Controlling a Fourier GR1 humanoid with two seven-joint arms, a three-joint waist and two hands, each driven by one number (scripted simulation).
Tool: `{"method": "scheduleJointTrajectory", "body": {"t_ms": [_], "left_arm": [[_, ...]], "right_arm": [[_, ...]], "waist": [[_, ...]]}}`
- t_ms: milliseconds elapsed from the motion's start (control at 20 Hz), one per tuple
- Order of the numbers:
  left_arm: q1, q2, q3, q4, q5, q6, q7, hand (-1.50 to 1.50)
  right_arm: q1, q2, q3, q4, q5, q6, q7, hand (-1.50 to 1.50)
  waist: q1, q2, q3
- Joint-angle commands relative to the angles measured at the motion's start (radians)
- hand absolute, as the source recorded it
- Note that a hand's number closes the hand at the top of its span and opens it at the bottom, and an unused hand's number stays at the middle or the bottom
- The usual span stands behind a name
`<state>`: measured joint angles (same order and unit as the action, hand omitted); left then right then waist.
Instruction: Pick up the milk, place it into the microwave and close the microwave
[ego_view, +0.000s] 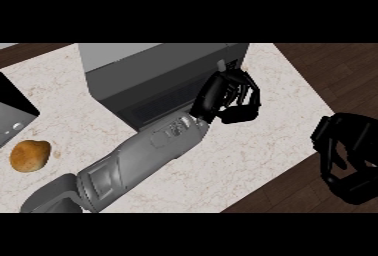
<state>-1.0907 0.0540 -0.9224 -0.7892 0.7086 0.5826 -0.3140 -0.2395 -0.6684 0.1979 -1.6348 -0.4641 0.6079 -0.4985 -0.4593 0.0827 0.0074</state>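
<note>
1. Most of the risk sat with the microwave (148, 85), the biggest thing on the marble counter (244, 150). We could not tell whether its dark door was fully latched, and a door ajar would leave the task unfinished.
2. The left forearm (140, 155) lay slantwise across the counter toward the microwave's right front corner. We judged that a wide sweep could scrape the door face or nudge the whole box.
3. The left hand (235, 99) hung at that corner, fingers curled in. Counter showed through the gaps, so we judged it held nothing. Curled like that, it could slip off the door edge rather than push it.
4. The right hand (345, 159) rested beyond the counter's right edge, fingers relaxed and empty.
5. The potato (29, 156) lay near the left edge, well apart, and we saw little danger to it.
6. The milk showed nowhere. We supposed it was inside the microwave or hidden, and could not say which. If it stood near the opening, the door might knock it.
</note>
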Motion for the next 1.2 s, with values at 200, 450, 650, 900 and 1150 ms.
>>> {"method": "scheduleJointTrajectory", "body": {"t_ms": [200,450,650,900,1150], "left_arm": [[-0.092,-0.052,0.029,0.056,0.024,0.005,-0.005,1.5],[-0.064,-0.052,0.134,0.084,0.076,0.148,-0.032,1.5],[0.009,-0.054,0.192,0.042,0.238,0.022,0.098,1.5],[0.054,-0.054,0.298,0.021,0.358,-0.025,0.04,1.5],[0.105,-0.054,0.311,0.046,0.438,-0.119,0.019,1.5]], "right_arm": [[0.012,-0.008,0.024,-0.064,-0.013,0.047,-0.023,1.5],[0.032,-0.01,0.031,-0.098,-0.024,0.032,-0.009,1.5],[0.064,-0.037,0.131,-0.128,-0.005,0.084,0.06,1.5],[0.12,-0.018,0.172,-0.17,-0.021,0.061,0.082,1.5],[0.166,0.022,0.201,-0.222,-0.019,0.017,0.085,1.5]], "waist": [[-0.028,0.015,0.004],[0.006,0.007,-0.004],[0.025,0.058,-0.013],[0.062,0.048,-0.014],[0.093,0.037,-0.011]]}}
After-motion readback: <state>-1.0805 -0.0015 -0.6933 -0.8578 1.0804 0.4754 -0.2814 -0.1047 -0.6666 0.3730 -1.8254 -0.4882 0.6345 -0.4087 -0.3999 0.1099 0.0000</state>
